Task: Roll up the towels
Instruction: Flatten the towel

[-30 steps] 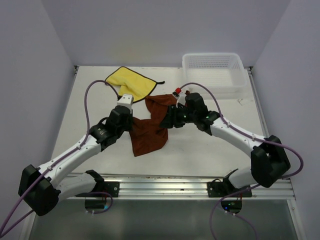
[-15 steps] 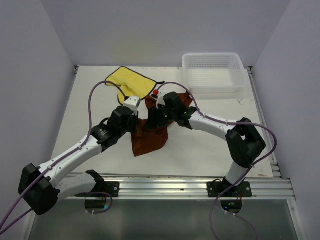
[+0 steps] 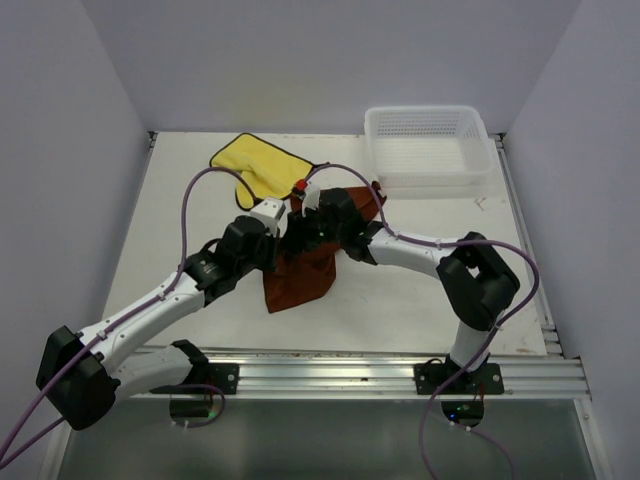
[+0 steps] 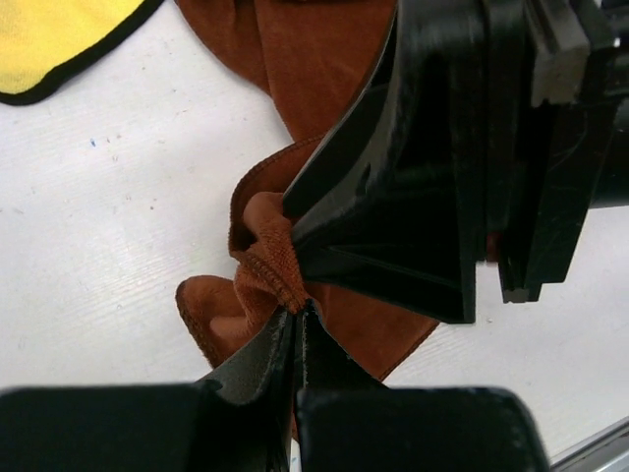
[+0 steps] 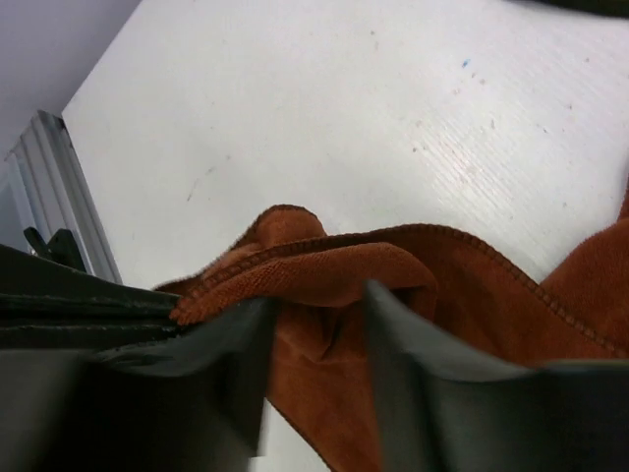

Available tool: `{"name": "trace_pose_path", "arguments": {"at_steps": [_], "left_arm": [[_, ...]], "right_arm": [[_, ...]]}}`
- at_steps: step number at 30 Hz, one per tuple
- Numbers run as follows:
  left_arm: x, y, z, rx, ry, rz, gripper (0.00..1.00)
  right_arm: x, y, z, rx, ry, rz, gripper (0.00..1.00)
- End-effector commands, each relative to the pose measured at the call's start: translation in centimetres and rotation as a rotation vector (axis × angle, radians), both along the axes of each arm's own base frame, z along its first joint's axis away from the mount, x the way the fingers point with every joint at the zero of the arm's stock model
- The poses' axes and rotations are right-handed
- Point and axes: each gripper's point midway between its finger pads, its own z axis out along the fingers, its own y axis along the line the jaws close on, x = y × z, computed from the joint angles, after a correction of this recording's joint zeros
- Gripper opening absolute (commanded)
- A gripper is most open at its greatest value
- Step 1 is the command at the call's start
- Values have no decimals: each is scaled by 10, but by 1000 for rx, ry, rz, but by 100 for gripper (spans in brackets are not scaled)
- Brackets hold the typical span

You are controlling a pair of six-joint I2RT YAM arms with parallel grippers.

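The rust-brown towel (image 3: 300, 288) lies crumpled mid-table. My left gripper (image 4: 298, 310) is shut on a bunched hem of this towel (image 4: 324, 69), lifting it a little. In the top view the left gripper (image 3: 283, 243) meets my right gripper (image 3: 303, 236) over the cloth. The right gripper (image 5: 316, 300) stands open, its fingers either side of a raised fold of brown towel (image 5: 334, 267), right beside the left fingertips (image 5: 88, 313). The yellow towel (image 3: 262, 165) with dark edging lies flat at the back left and shows again (image 4: 44, 39) in the left wrist view.
A white mesh basket (image 3: 472, 128) stands at the back right. Purple cables loop over both arms. The aluminium rail (image 3: 330, 365) runs along the near table edge.
My right gripper has swung left across the brown towel until it sits against the left gripper. The left gripper has crept slightly right, still pinching the cloth.
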Motion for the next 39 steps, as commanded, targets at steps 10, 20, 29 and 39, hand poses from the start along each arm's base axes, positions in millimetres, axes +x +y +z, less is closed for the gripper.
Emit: {"name": "trace_pose_path", "arguments": {"at_steps": [10, 20, 29, 39], "left_arm": [[5, -9, 18, -52, -52, -17, 6], [1, 6, -1, 5, -19, 36, 27], [-1, 8, -7, 16, -7, 39, 37], [6, 15, -14, 74, -6, 70, 38]], "right_arm": [[1, 11, 28, 132, -138, 59, 0], [17, -8, 11, 59, -69, -86, 0], [28, -9, 10, 103, 13, -94, 0], [24, -10, 10, 114, 26, -64, 0]]}}
